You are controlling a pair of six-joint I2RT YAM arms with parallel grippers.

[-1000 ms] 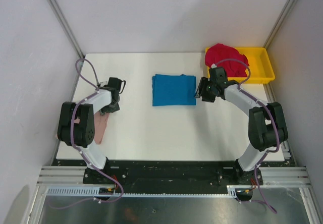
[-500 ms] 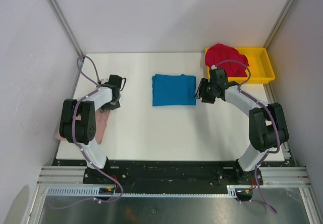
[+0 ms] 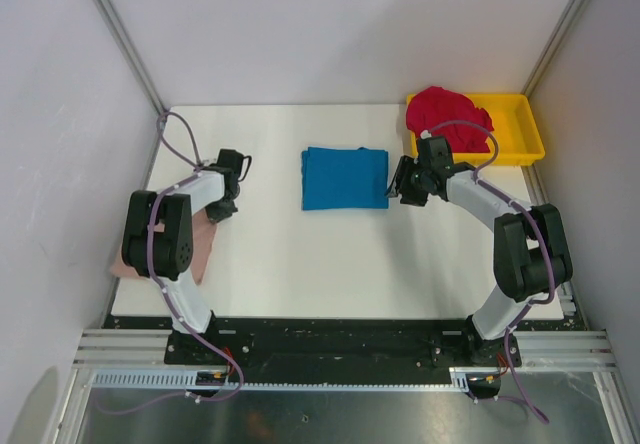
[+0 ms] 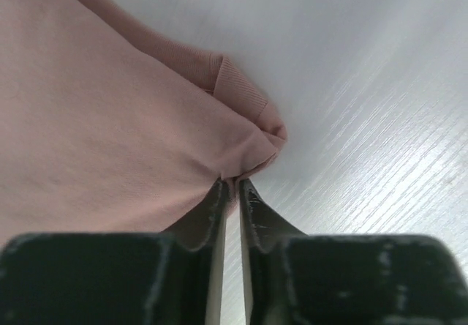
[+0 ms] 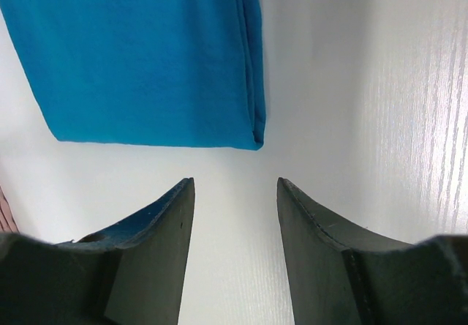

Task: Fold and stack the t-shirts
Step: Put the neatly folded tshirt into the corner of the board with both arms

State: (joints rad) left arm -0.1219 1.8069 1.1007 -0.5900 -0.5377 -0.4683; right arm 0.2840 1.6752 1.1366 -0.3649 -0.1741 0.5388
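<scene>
Noted left gripper (image 4: 232, 186) closed almost fully on a thin fold of pink t-shirt (image 4: 110, 120) at left edge of table (image 3: 300, 264), right gripper (image 5: 235, 186) half open and empty just right of folded blue t-shirt (image 5: 146, 54) mid-table; judged pinch shallow, cloth likely to slip on lifting

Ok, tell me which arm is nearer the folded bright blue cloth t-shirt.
Right. The right arm sits just off the blue t-shirt; the left arm is across the table, jaws closed on the dusty pink cloth t-shirt.
</scene>
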